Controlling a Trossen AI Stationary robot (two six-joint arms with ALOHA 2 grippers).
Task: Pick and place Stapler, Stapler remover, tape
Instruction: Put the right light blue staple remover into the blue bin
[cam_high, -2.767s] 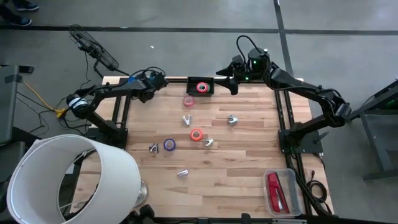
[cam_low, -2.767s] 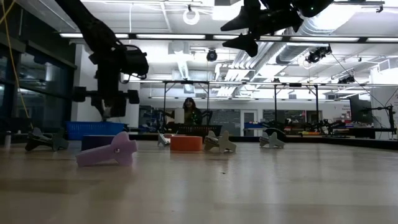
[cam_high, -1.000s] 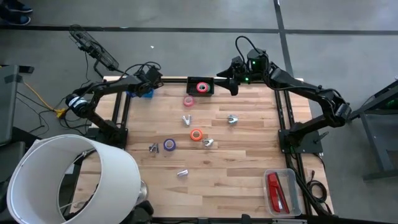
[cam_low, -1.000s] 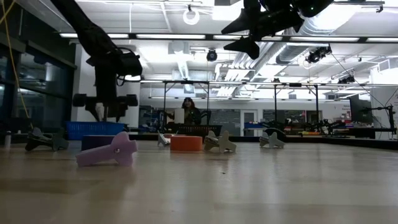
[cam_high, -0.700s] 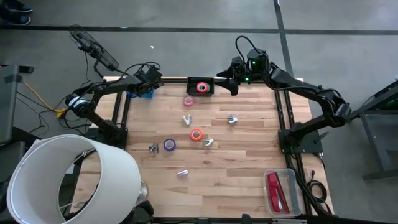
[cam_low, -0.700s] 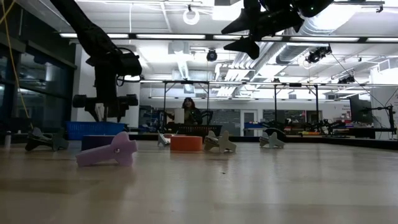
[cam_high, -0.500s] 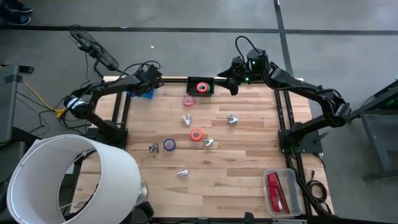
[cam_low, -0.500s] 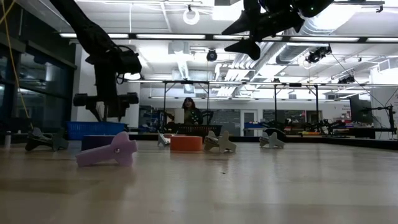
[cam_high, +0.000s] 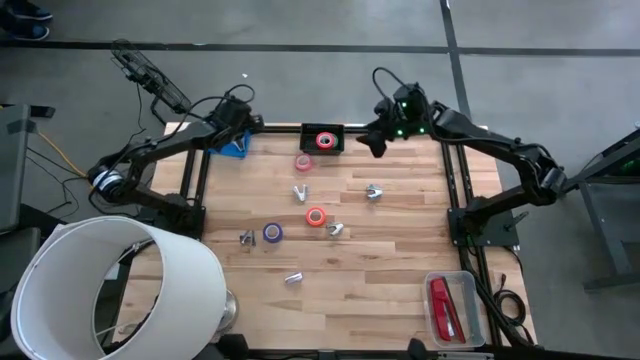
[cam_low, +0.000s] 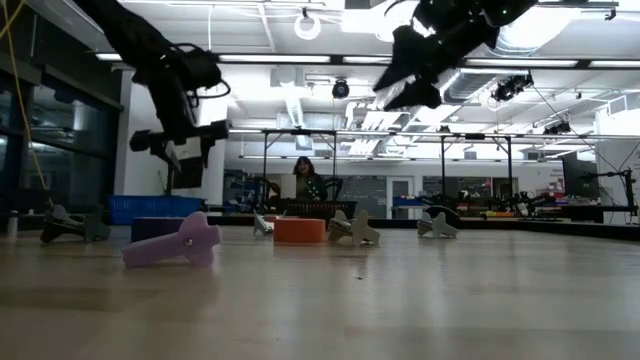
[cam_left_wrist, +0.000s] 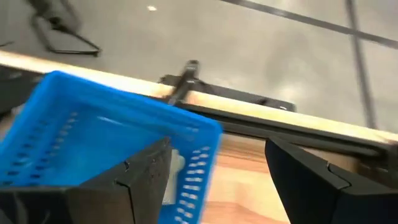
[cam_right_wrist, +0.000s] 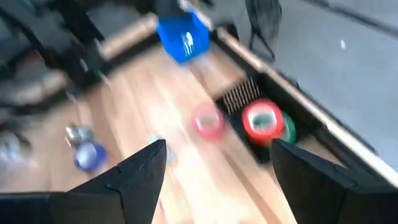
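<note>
The red stapler (cam_high: 443, 303) lies in a clear bin at the table's near right corner. A red tape roll (cam_high: 325, 140) and a green one (cam_right_wrist: 287, 129) sit in the black tray (cam_high: 308, 131) at the far edge. Pink tape (cam_high: 304, 162), orange tape (cam_high: 315, 216) and purple tape (cam_high: 272, 232) lie flat on the wood. Several silvery staple removers (cam_high: 373, 191) are scattered among them. My left gripper (cam_high: 236, 133) hangs open above the blue basket (cam_left_wrist: 74, 137). My right gripper (cam_high: 376, 142) hovers open, just right of the tray.
A large white shade (cam_high: 110, 290) covers the table's near left corner. The blue basket (cam_high: 232, 148) stands at the far left corner. The clear bin (cam_high: 468, 285) fills the near right corner. Bare wood lies along the right side and the near middle.
My left gripper has risen and swung a little toward the far edge over the blue basket. My right gripper has drawn back from the black tray toward the table's right and tipped downward. The tape rolls and staple removers have stayed where they were.
</note>
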